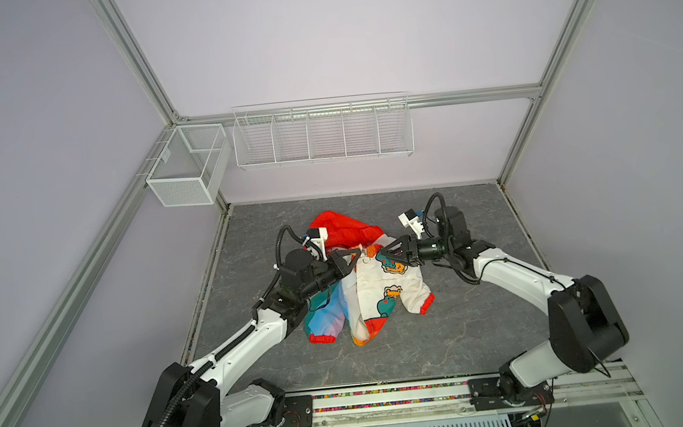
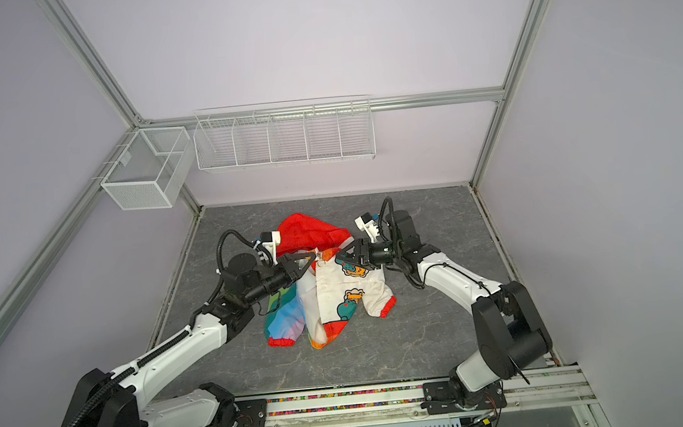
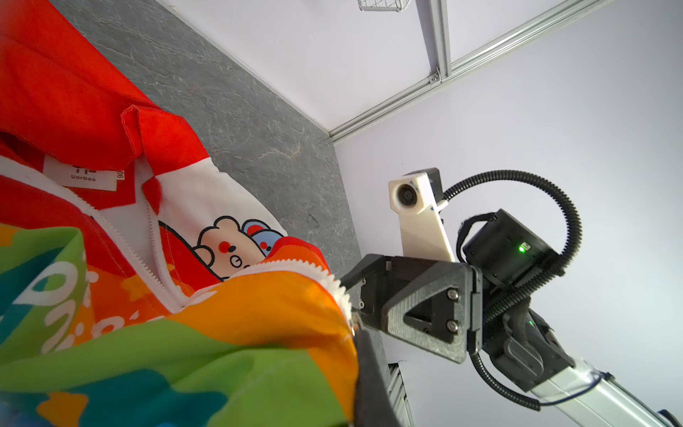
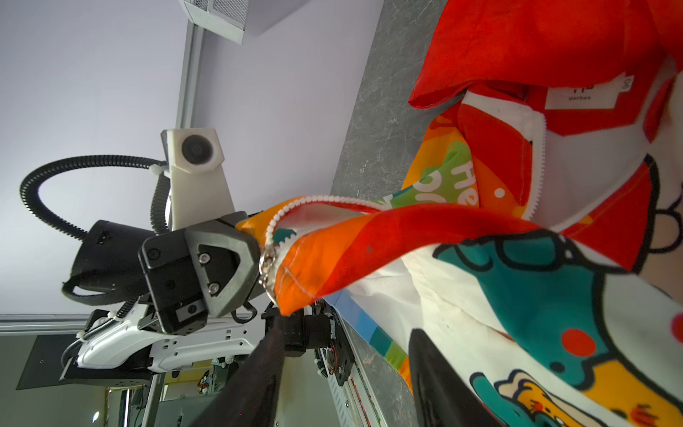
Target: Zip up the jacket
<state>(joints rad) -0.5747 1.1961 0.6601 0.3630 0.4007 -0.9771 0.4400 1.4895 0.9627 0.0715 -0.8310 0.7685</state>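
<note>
Thin, crumpled rainbow-striped jacket [image 1: 375, 291] with cartoon prints lies mid-desk [image 1: 466, 338], grey and marbled, between lilac walls [image 1: 338, 35]; left gripper [image 1: 357, 256] jaws clenched on its white toothed zip edge [image 4: 321, 199], right gripper [image 1: 381, 257] jaws parted alongside.

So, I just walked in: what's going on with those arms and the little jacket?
Two robot arms are working on a child's jacket lying unzipped on the grey table. The left gripper is shut on one front edge, right by the metal zipper slider, holding it raised. The right gripper stands open beside the other front panel, holding nothing. The two zipper halves are joined at the slider and open above it.
</note>
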